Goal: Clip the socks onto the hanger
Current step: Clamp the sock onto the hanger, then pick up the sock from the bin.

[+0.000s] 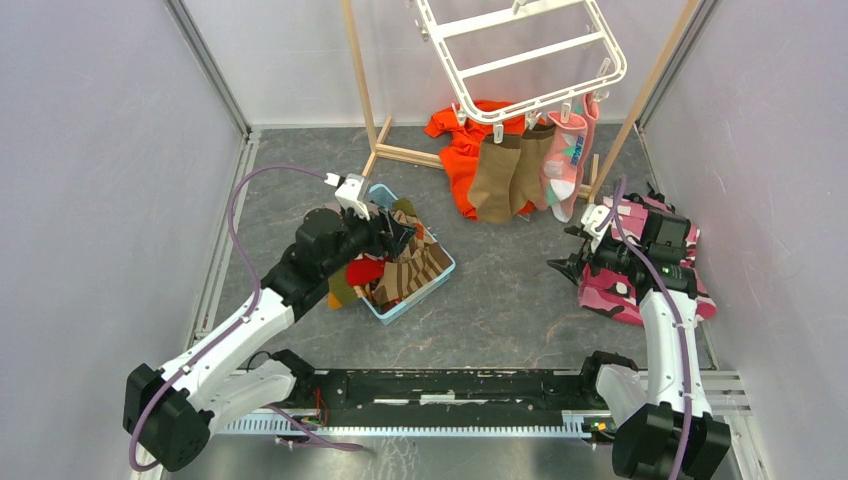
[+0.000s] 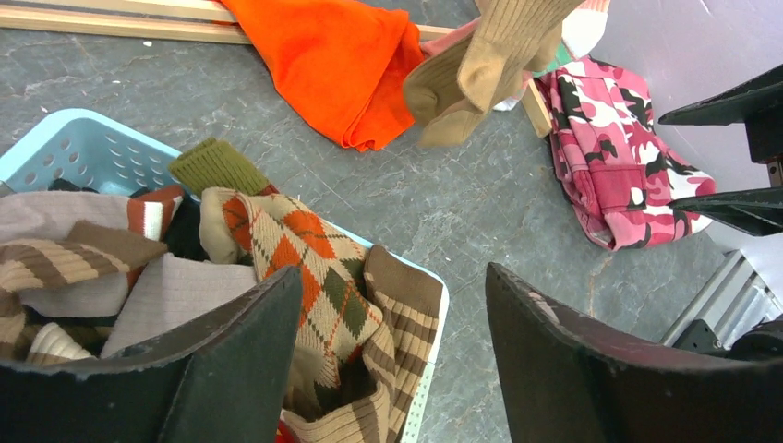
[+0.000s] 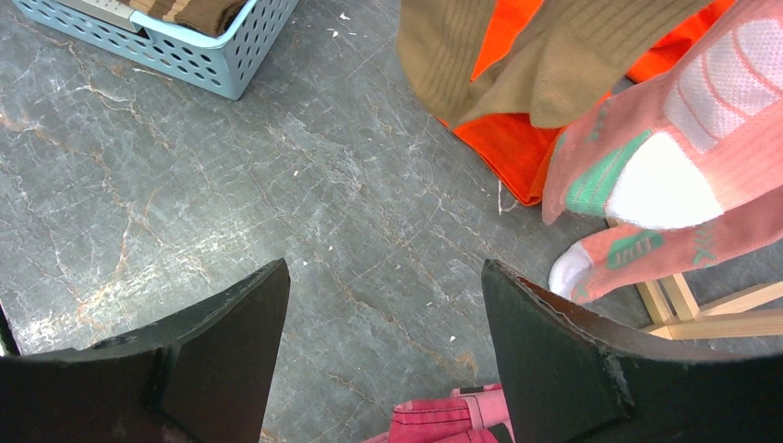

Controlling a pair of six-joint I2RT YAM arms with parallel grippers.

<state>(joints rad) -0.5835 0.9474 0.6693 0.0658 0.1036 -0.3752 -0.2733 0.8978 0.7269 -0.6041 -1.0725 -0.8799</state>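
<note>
1. Grey stone-patterned worktop (image 1: 500, 310) carries everything.
2. Loose socks (image 2: 314, 268) fill a blue basket (image 2: 74, 148) right beneath the left tool (image 2: 392, 305), which gapes wide and grips nothing.
3. Other socks (image 1: 520, 165) hang clipped to the hanger (image 1: 520, 60), up beyond the right tool (image 3: 383, 286), which is also spread and empty.

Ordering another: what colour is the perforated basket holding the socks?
The perforated plastic basket is light blue; left wrist view shows it best.
</note>
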